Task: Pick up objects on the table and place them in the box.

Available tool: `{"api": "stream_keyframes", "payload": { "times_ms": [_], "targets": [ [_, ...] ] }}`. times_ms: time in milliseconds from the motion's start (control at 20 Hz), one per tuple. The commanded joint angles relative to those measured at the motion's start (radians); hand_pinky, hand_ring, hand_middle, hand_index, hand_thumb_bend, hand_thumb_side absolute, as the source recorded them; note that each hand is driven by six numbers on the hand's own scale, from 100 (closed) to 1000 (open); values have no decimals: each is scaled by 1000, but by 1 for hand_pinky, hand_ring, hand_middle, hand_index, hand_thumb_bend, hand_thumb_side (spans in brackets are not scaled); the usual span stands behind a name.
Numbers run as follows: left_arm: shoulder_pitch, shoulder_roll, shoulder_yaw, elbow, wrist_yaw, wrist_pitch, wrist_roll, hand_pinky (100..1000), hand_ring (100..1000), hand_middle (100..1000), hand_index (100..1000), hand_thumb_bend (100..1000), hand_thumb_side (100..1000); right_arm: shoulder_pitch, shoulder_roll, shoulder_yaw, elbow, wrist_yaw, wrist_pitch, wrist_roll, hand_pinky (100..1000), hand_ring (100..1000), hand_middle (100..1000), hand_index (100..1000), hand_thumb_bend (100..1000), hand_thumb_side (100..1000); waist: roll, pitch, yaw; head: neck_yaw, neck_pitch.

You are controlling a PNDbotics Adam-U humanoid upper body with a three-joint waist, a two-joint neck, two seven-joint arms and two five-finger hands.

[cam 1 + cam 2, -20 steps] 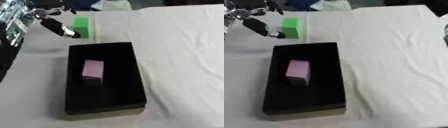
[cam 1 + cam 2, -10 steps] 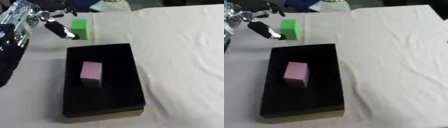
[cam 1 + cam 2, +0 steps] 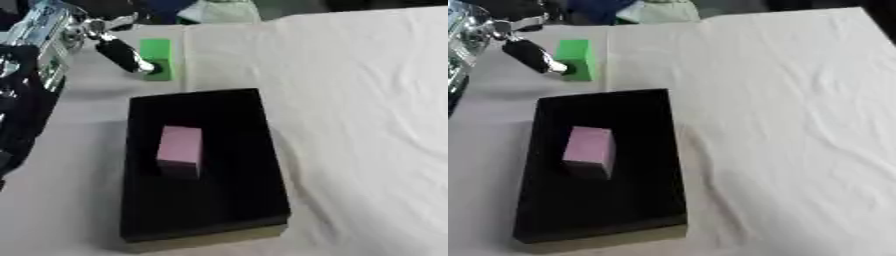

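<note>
In the left eye view, the left hand comes in from the upper left corner, one dark finger stretched down toward the green block, its tip at the block's near left edge; whether it touches cannot be told, and the other fingers are too blurred to read as spread or curled. Just below the hand, toward the robot, sits the black box, open on top, with a pink block lying inside its nearer-to-hand half. To the right of the hand spreads the white cloth, wrinkled. Beyond the hand, at the far edge, lies a pale green bundle beside something dark blue.

In the right eye view, the same finger points at the green block's lower left corner, which stands on the white cloth left of a crease. The box's far wall lies between the hand and the pink block. No right hand shows.
</note>
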Motion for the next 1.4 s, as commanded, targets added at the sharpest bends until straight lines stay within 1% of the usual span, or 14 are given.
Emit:
{"api": "stream_keyframes", "payload": {
  "times_ms": [50,200,550,750,900,1150,1400],
  "targets": [
    [-31,36,18,1,-18,0,-7,860,875,888,935,528,594,-11,-15,-13,-15,-4,2,-5,851,721,671,860,100,979,-1,-16,-6,18,-19],
    [-34,41,28,13,-23,1,-23,862,876,889,935,522,569,-10,-15,-16,-15,-6,7,-11,851,720,669,860,100,986,1,-9,-12,31,-25],
    [-40,50,43,39,-28,-1,-75,867,881,886,931,493,428,-14,-15,-18,-15,-10,10,-21,849,714,664,857,100,987,4,3,-19,42,-38],
    [-47,59,56,42,-30,6,-92,866,882,886,931,481,382,-15,-14,-17,-15,-12,12,-24,849,713,663,857,100,989,6,11,-23,47,-48],
    [-50,62,64,35,-31,13,-67,866,888,891,938,477,373,-15,-12,-18,-15,-13,14,-26,848,710,660,854,100,989,7,18,-28,52,-57],
    [-61,69,69,32,-34,21,-18,867,888,890,937,455,387,-12,-9,-19,-15,-15,17,-25,848,707,657,852,100,993,8,29,-36,60,-68],
    [-77,74,74,39,-30,24,-9,866,887,886,932,438,397,-8,-7,-22,-15,-16,24,-25,848,702,647,850,100,994,10,37,-36,63,-73]
  ]
}}
